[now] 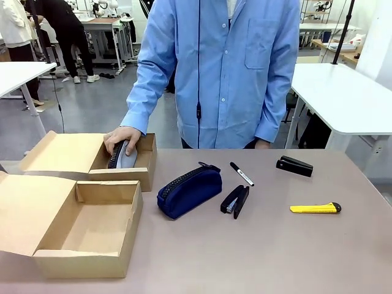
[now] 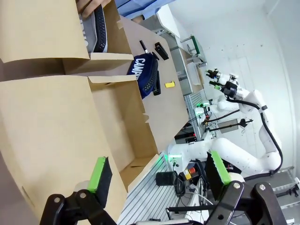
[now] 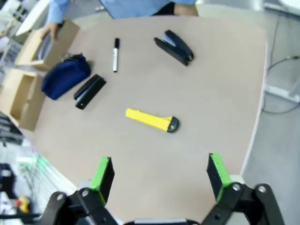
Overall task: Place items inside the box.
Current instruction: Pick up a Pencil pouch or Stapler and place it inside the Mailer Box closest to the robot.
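Now: knife dead ahead of right jaws

Right gripper (image 3: 159, 169) is hovering, jaws spread wide. The yellow utility knife (image 3: 150, 120) is lying just ahead on the table (image 3: 220, 93), its long axis running along their opening line, so a wrist turn is probably needed. Left gripper (image 2: 158, 168), jaws equally wide, is hanging short of an open box (image 2: 51, 131), farther off. Beyond, a person's hand (image 1: 120, 138) is laying a grey case (image 1: 127, 157) in the far box (image 1: 116, 177).
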You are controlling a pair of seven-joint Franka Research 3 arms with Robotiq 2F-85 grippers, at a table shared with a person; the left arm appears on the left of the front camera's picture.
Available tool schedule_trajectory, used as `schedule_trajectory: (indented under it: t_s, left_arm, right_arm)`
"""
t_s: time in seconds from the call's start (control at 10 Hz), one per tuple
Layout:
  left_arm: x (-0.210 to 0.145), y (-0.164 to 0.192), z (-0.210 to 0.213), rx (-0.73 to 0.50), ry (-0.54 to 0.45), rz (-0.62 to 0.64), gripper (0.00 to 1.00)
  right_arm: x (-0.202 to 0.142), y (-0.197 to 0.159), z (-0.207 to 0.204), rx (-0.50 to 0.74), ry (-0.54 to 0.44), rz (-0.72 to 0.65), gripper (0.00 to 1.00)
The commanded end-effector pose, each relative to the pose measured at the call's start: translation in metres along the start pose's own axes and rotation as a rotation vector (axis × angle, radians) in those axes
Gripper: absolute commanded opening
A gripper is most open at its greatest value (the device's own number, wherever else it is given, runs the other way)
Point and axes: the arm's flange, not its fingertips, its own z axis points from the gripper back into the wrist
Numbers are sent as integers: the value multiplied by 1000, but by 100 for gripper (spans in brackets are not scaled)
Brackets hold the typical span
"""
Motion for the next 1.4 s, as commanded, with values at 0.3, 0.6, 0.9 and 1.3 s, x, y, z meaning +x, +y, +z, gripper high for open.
schedule_trajectory:
  t_s: [0.3, 0.6, 0.9, 1.3]
  left_arm:
    - [1, -1, 0, -22, -16, -24, 100]
    - [1, -1, 0, -22, -16, -24, 100]
    - [1, -1, 0, -22, -16, -24, 100]
    - [1, -1, 0, -22, -16, -24, 100]
  right_arm:
    - [92, -14, -125, 29, 91, 308, 100]
    - [131, -46, -216, 6, 117, 279, 100]
    - [114, -27, -203, -23, 178, 303, 100]
    - [147, -59, -259, -28, 256, 414, 100]
